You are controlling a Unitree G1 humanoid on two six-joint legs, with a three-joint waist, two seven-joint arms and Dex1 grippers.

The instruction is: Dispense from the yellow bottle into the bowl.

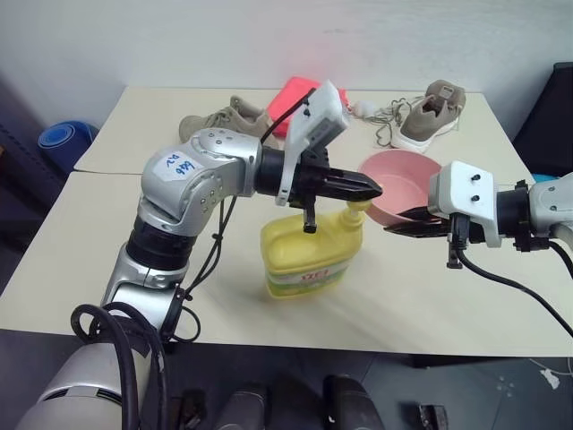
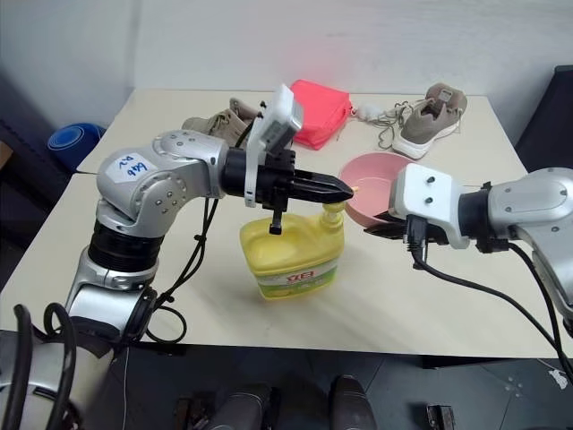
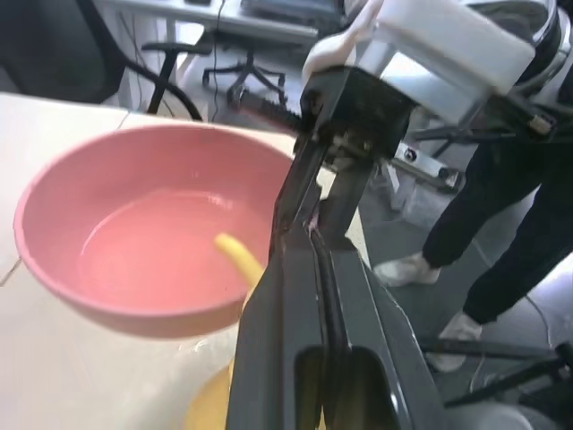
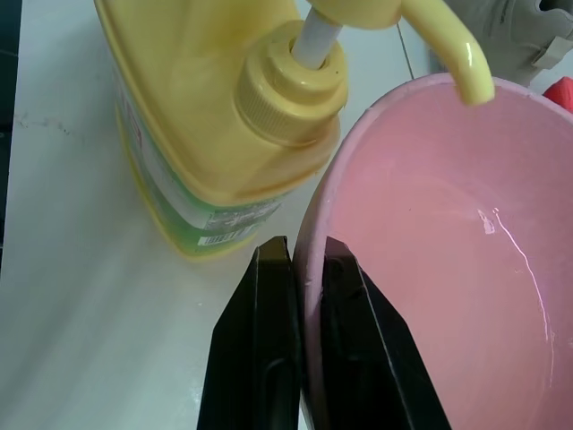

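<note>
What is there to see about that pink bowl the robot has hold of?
The bowl is small, round and shallow, of smooth pink plastic by the look of it. It is held tilted, raised off the table, beside the yellow bottle. The right pincer is shut on its rim, one finger inside and one outside. The bottle's yellow spout hangs over the bowl's edge. A thin wet streak shines inside; otherwise it looks nearly empty.
</note>
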